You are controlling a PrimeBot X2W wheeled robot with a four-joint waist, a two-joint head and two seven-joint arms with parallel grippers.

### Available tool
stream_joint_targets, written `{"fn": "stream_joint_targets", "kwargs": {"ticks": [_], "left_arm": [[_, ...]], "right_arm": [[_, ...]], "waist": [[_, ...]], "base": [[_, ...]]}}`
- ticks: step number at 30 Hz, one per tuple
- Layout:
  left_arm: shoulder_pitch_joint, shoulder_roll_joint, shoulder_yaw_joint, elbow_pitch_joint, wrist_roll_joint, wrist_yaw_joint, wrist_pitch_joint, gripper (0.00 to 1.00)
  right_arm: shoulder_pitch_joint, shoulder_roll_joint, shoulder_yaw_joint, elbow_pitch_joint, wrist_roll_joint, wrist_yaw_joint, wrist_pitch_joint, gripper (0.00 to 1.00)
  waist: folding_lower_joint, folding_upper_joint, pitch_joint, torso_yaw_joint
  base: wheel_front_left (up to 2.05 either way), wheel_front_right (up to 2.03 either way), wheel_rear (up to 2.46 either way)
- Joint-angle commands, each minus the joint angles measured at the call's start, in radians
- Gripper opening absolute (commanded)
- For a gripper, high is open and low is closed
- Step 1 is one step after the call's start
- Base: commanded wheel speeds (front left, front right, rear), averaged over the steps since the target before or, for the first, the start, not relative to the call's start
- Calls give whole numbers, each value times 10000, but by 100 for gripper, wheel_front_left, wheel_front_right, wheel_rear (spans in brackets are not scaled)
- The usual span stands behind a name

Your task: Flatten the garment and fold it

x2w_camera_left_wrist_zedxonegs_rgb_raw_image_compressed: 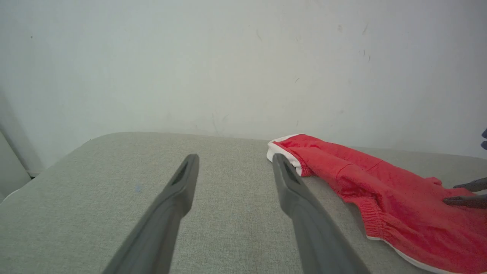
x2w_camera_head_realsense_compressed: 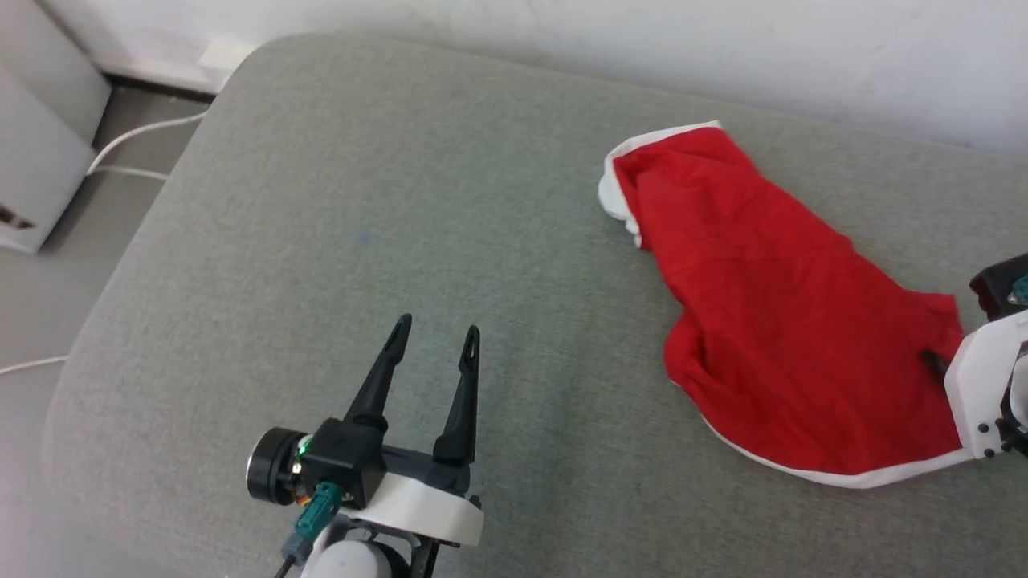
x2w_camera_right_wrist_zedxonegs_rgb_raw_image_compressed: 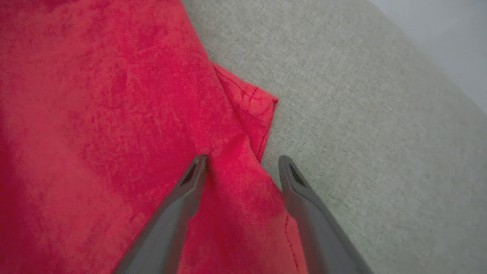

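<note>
1. The garment is lying rumpled toward the right side of the grey cushion, with its layers overlapping. Flattening looks barely begun and folding not started.
2. The right claw is standing spread astride the garment's edge, pinching nothing.
3. The left claw is hovering spread over bare cushion, well apart from the garment.
4. Remaining, I judge: grasping, spreading flat, folding.
</note>
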Motion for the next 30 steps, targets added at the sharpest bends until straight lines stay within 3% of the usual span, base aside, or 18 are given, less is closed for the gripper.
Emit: {"fn": "stream_joint_targets", "kwargs": {"ticks": [1,2,7,15,20,21,22,30], "left_arm": [[-126,-54,6,63,100,-107,-47,100],[-117,-71,6,89,99,-126,-47,100],[-130,-119,42,234,101,-187,-47,100],[-126,-141,109,365,144,-372,-47,100],[-225,-145,89,435,149,-485,-47,100],[-251,-146,73,452,140,-496,-47,100],[-275,-146,63,464,131,-501,-47,100],[-200,-147,227,553,-131,-625,-47,100]], "right_arm": [[-148,-93,232,231,145,-21,6,75],[-211,-130,378,383,237,-21,-12,0],[-502,-349,535,964,590,-21,-494,0],[-565,-391,-695,1859,462,-21,-980,0],[-531,-76,-1126,2488,-60,-21,-1189,0],[-572,-8,-1185,2568,-213,-21,-1383,79],[-629,96,-1236,2607,-339,-21,-1657,100],[-774,735,-1238,1708,-866,-21,-4563,100]], "waist": [[-1,-1,307,334],[-1,-1,318,343],[-1,-1,256,200],[-1,-1,-12,-443],[-1,-1,-23,-893],[-1,-1,-23,-974],[-1,-1,-34,-1065],[-1,-1,-465,-1950]], "base": [[0,0,0],[0,0,0],[0,0,0],[0,0,0],[0,0,0],[0,0,0],[0,0,0],[0,0,0]]}}
